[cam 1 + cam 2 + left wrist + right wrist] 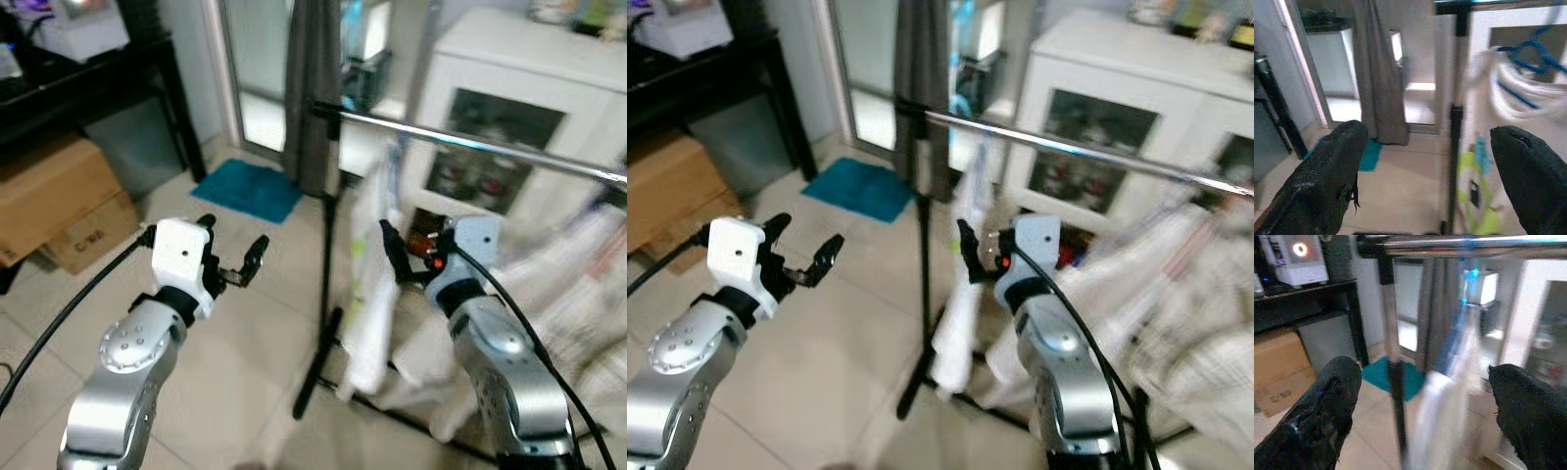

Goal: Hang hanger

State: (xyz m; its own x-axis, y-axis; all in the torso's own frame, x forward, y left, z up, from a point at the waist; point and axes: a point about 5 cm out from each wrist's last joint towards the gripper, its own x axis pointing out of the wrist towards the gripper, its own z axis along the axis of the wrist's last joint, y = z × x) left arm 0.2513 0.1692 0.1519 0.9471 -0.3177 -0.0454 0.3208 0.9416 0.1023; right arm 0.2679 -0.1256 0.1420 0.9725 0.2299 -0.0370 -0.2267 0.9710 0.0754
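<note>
Chrome was the finish of the clothes rail that crossed in front of you, carried at its near end by a black upright post. Your left gripper was raised to the left of that post, over the tiled floor, with its fingers spread apart and nothing between them. Your right gripper was raised just right of the post and below the rail, its fingers likewise parted and empty. A white garment hung from the rail beside the right gripper, and in the left wrist view a blue hanger showed on the rail with white cloth draped around it, blurred. Beyond the rail stood a white cabinet, a grey curtain and a teal mat; cardboard boxes lay to your left.
</note>
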